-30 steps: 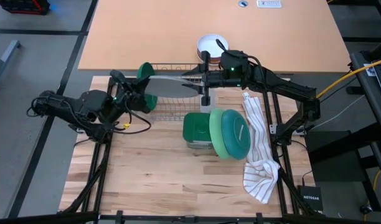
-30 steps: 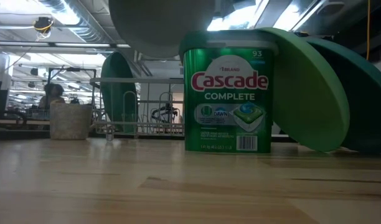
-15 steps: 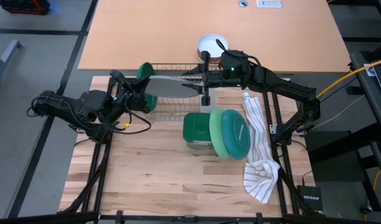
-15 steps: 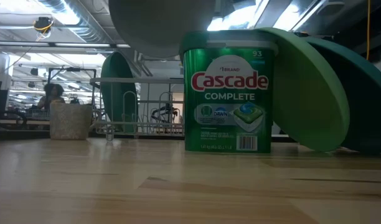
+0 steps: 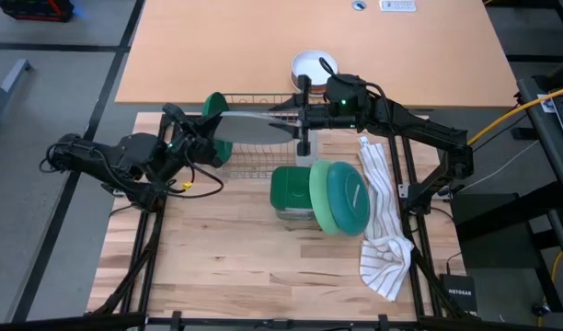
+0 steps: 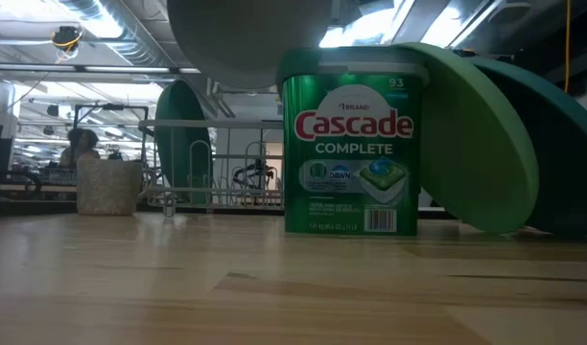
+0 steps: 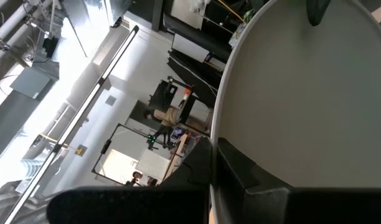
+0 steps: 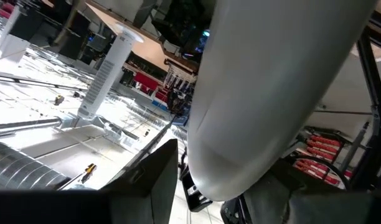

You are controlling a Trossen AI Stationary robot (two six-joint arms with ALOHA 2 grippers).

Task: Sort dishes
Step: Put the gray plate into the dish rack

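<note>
You are viewing the table from above. The left gripper (image 5: 211, 145) is sitting at the left end of the grey plate (image 5: 249, 127), clenched on that plate's rim. The left wrist view is showing two dark fingers pinching the plate's rim. Just beyond this gripper, a dark green plate (image 5: 213, 105) is standing on edge in the wire rack (image 5: 254, 161).

The grey plate is hanging edge-on above the rack, spanning the gap between the two grippers and touching neither the rack nor the table.

The right gripper (image 5: 298, 118) is at the opposite end of the same plate, with its jaws set partly apart around the rim. Just beyond this gripper, a white bowl (image 5: 313, 66) is resting on the tan board.

On the near side of the right gripper, a green detergent tub (image 5: 289, 191) is standing upright. A light green plate (image 5: 322, 210) is leaning against it, and a teal plate (image 5: 351, 200) is leaning on that one. A white striped towel (image 5: 384, 230) is lying beside them.
</note>
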